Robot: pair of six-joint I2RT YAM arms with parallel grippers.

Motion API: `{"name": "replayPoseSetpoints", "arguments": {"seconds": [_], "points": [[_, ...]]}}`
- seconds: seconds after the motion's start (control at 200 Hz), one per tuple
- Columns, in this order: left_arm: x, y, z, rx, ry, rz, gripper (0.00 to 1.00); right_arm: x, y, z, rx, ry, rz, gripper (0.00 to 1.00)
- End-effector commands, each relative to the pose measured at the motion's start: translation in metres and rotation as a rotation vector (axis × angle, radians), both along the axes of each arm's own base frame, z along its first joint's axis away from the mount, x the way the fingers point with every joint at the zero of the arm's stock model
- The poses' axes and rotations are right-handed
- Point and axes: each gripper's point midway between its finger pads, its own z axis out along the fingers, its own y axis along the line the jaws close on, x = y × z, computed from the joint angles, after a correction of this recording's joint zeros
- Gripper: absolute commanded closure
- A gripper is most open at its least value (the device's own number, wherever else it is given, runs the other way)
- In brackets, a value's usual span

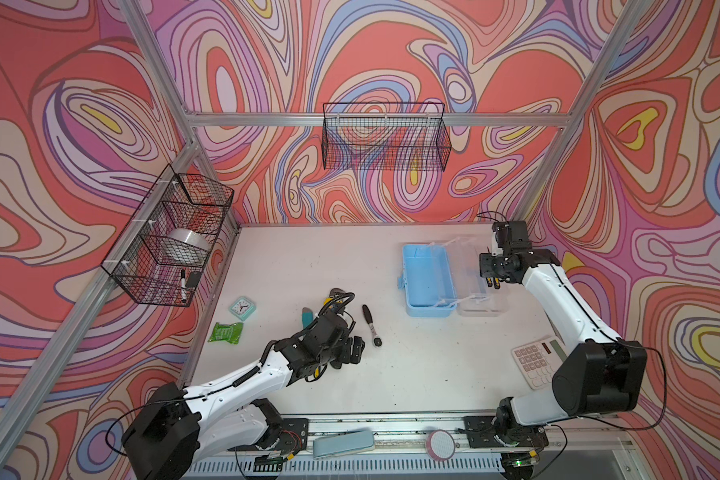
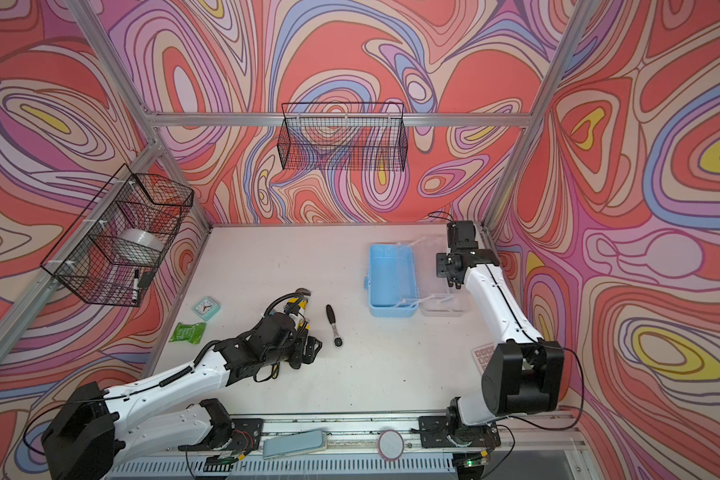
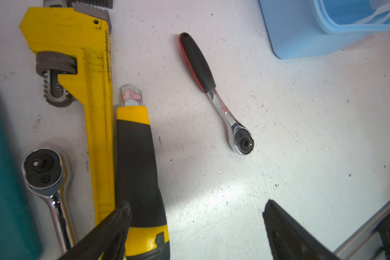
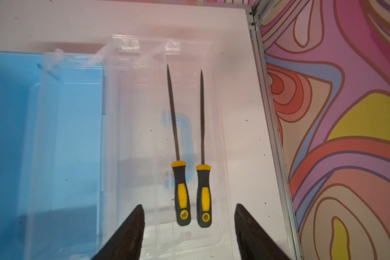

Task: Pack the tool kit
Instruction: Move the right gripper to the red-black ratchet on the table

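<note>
**Tool kit open at upper right, both arms standing over tools**

The white bench [image 1: 412, 374] fills the middle of both top views, and the tool kit [image 1: 427, 276] lies open toward its upper right, blue tray beside its clear lid [image 1: 474, 274] folded out flat on the bench. The tray looks bare inside.

At the right, the right gripper [image 4: 187, 209] hangs over that clear lid. In the right wrist view its jaws stand well apart, holding nothing, and two yellow-and-black files [image 4: 190, 171] lie side by side in the lid between and beyond the tips, near each other, points away from the camera.

Lower centre, the left gripper [image 3: 196, 209] hovers low over a cluster of tools. Its jaws are spread wide and hold nothing; one tip overlaps the utility knife [image 3: 137, 171] in the left wrist view, contact I can't confirm. Just beside the knife lies the big yellow pipe wrench [image 3: 95, 90], then a chrome ratchet [image 3: 45, 175] at lower left. A smaller ratchet with a black-and-red grip [image 3: 212, 90] lies alone on the bench, apart from the cluster.

Left side of the bench: a mint square clock [image 1: 242, 308] and, below it, a green packet [image 1: 225, 333]. A calculator [image 1: 535, 361] peeks out beside the right arm at lower right.
</note>
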Motion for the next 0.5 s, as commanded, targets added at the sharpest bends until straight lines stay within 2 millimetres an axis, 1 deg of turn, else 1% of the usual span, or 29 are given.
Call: {"name": "replayPoseSetpoints", "arguments": {"seconds": [0.0, 0.04, 0.055, 0.15, 0.22, 0.255, 0.275, 0.285, 0.295, 0.411, 0.496], "points": [[0.007, 0.010, 0.009, 0.006, -0.027, 0.071, 0.07, -0.002, 0.036, 0.020, 0.063, -0.055, 0.035, 0.33], [0.008, 0.013, 0.010, 0.006, -0.034, 0.084, 0.07, -0.003, 0.051, 0.019, 0.071, -0.059, 0.056, 0.32], [0.005, 0.016, 0.007, 0.023, -0.022, 0.088, 0.07, -0.004, 0.058, 0.019, 0.070, -0.060, 0.066, 0.32], [0.003, 0.028, 0.007, 0.040, -0.032, 0.130, 0.05, -0.008, 0.098, 0.015, 0.083, -0.065, 0.100, 0.31], [0.002, 0.038, 0.009, 0.054, -0.044, 0.169, 0.02, -0.014, 0.135, 0.010, 0.142, -0.075, 0.135, 0.29], [0.002, 0.043, 0.012, 0.055, -0.056, 0.192, 0.00, -0.017, 0.155, 0.007, 0.175, -0.080, 0.157, 0.29], [0.002, 0.046, 0.014, 0.056, -0.062, 0.204, 0.00, -0.020, 0.168, 0.004, 0.188, -0.077, 0.181, 0.29], [-0.002, 0.051, 0.005, 0.076, -0.049, 0.208, 0.00, -0.022, 0.174, 0.003, 0.190, -0.075, 0.191, 0.29], [-0.004, 0.054, 0.003, 0.082, -0.048, 0.211, 0.00, -0.022, 0.179, 0.002, 0.191, -0.076, 0.193, 0.29], [-0.009, 0.072, 0.002, 0.101, -0.061, 0.263, 0.00, -0.039, 0.233, -0.015, 0.184, -0.054, 0.247, 0.28], [-0.013, 0.083, 0.001, 0.109, -0.067, 0.295, 0.00, -0.054, 0.274, -0.036, 0.205, -0.018, 0.307, 0.28]]}}
